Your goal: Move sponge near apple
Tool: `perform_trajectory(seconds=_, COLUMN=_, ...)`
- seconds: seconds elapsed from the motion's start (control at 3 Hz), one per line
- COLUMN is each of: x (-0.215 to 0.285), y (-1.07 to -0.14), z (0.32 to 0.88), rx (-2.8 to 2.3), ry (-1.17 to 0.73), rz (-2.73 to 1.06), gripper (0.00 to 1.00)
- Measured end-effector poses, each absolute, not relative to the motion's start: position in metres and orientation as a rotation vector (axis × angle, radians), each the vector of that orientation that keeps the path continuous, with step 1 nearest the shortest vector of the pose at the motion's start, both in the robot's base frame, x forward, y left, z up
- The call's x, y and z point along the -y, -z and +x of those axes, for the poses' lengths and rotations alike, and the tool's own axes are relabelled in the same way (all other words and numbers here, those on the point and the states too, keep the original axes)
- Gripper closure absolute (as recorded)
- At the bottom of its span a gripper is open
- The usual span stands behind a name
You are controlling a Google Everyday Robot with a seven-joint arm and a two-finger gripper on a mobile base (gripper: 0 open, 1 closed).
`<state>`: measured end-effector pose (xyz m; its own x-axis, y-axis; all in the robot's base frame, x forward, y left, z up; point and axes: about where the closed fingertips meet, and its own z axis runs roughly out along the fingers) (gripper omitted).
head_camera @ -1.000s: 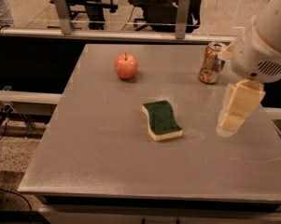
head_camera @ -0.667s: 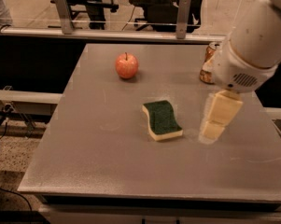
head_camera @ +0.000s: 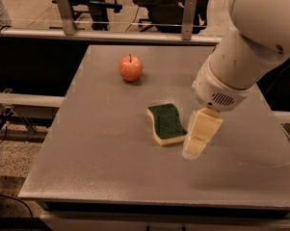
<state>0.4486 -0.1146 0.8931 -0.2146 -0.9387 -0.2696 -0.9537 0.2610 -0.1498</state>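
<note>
The sponge [head_camera: 166,123] lies flat near the middle of the grey table [head_camera: 111,143], dark green top up over pale yellow foam. The red-orange apple [head_camera: 130,68] sits upright farther back and to the left, well apart from the sponge. My gripper [head_camera: 199,139], with pale yellow blocky fingers, hangs from the big white arm [head_camera: 250,47] and is low over the table, right beside the sponge's right end. It holds nothing.
The table top is below the gripper. Behind the table run a rail and metal posts [head_camera: 189,17], with dark chairs beyond. The white arm hides the back right part of the table.
The arm has swung left and down from the table's right side, bringing the gripper next to the sponge. The arm now hides the drink can. Sponge and apple have not moved.
</note>
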Motion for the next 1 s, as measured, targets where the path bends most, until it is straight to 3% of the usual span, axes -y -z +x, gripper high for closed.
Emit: perform_trajectory(seconds=1.0, x=0.084, y=-0.846, z=0.467, rx=-2.285, ry=-0.117, rz=-1.694, gripper=0.0)
